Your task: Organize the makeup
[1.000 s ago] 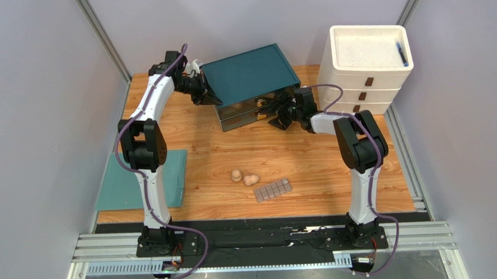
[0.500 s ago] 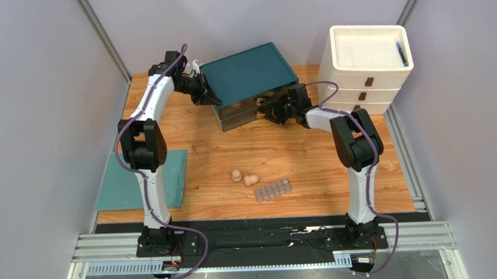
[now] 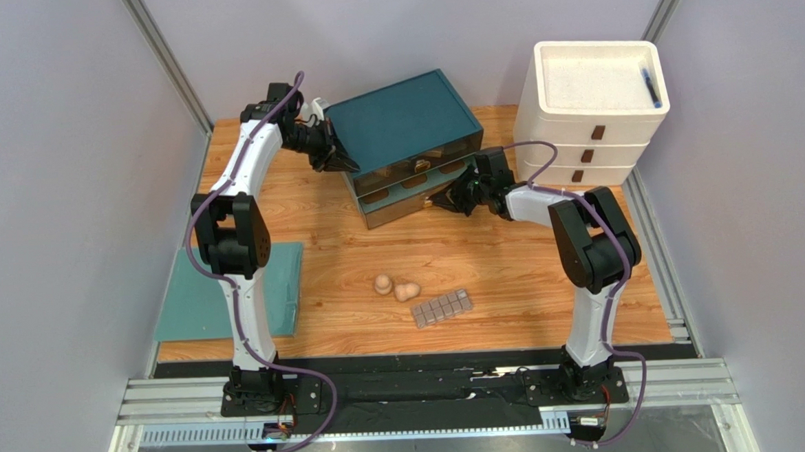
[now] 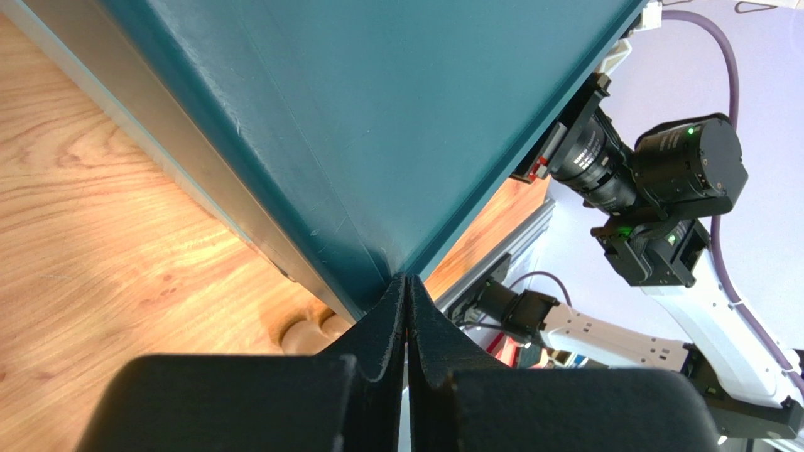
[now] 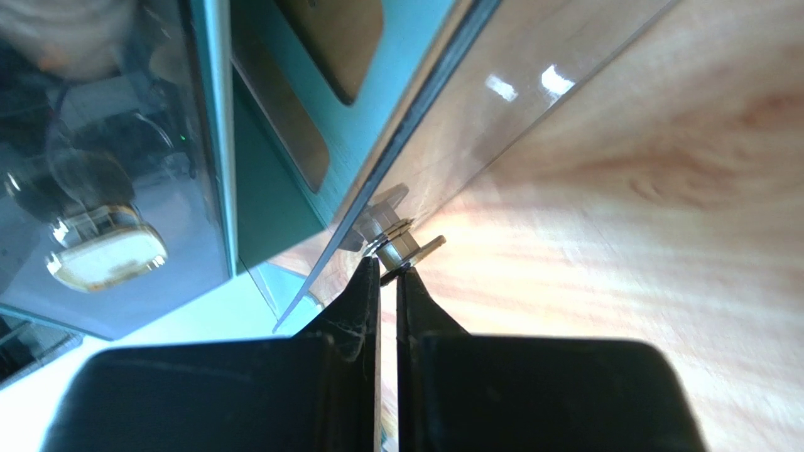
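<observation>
A teal organizer box [image 3: 401, 118] with clear drawers stands at the back middle. Rounded cut-outs show in the teal panel of its lower drawer. My right gripper [image 3: 442, 198] [image 5: 389, 266] is shut on the small metal knob [image 5: 401, 247] of a clear drawer front. My left gripper [image 3: 342, 163] [image 4: 407, 279] is shut with nothing in it, its tips pressed against the box's left corner. Two beige sponges [image 3: 382, 284] [image 3: 408, 290] and a brownish palette [image 3: 442, 308] lie on the wood nearer the arms. Another metal knob shows on the upper drawer's clear front.
A white three-drawer unit [image 3: 590, 133] stands at the back right, close to the right arm, with a blue pen [image 3: 652, 87] in its top tray. A teal mat [image 3: 198, 299] lies at the left beside the left arm's base.
My right gripper moved in to the box front and shut on the drawer knob. The drawer has come out a little toward the arms. The left arm has not moved.
</observation>
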Controlling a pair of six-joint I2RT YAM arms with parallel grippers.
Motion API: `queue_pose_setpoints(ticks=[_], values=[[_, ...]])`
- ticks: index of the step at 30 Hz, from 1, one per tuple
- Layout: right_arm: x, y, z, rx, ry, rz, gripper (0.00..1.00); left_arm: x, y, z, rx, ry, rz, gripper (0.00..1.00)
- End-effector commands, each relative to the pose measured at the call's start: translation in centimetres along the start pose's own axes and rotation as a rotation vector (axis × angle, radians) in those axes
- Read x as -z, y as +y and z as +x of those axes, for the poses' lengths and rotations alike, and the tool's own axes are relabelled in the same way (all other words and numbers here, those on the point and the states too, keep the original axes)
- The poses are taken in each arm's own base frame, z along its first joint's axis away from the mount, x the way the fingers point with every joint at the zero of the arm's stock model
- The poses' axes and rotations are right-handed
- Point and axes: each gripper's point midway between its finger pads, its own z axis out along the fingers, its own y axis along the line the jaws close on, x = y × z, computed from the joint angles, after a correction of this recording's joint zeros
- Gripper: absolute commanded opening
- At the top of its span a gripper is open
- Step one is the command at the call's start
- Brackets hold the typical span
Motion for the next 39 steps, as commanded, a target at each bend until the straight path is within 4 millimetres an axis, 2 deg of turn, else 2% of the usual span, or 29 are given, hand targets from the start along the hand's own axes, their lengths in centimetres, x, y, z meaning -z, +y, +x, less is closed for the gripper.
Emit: queue_pose_setpoints(ticks=[1, 12, 21, 25, 26, 27, 31, 35, 38, 39], values=[[1.6, -7.7, 5.9, 0.004, 0.182, 0.242, 0.00, 1.9, -0.1, 0.8, -0.014, -0.003, -0.055, 0.03], [3.8, -9.9, 8.7, 0.054, 0.251, 0.312, 0.00, 3.3, 0.9, 0.6, -0.010, -0.030, -0.114, 0.03], [5.4, -9.1, 8.7, 0.125, 0.244, 0.310, 0.00, 3.9, 1.3, 0.6, 0.000, -0.041, -0.138, 0.03], [6.6, -6.5, 8.0, 0.214, 0.223, 0.247, 0.15, 3.9, 1.4, 0.7, 0.004, -0.037, -0.141, 0.03], [6.9, -6.1, 7.3, 0.275, 0.190, 0.247, 0.18, 3.9, 1.3, 0.8, 0.003, -0.037, -0.138, 0.03], [8.2, -4.5, 6.8, 0.321, 0.159, 0.222, 0.24, 3.9, 1.3, 0.7, 0.003, -0.037, -0.138, 0.03], [11.6, -0.7, 5.4, 0.550, 0.065, 0.165, 0.36, 4.1, 1.1, 0.8, -0.004, -0.042, -0.135, 0.03], [14.2, 0.6, 5.5, 0.718, 0.048, 0.150, 0.45, 4.2, 1.0, 0.8, -0.010, -0.044, -0.134, 0.03], [15.2, -0.2, 7.1, 0.855, 0.108, 0.165, 0.50, 4.3, 1.0, 0.9, -0.016, -0.045, -0.134, 0.03], [15.4, -1.2, 8.2, 0.939, 0.161, 0.187, 0.50, 4.1, 1.3, 1.0, -0.009, -0.039, -0.136, 0.03]])
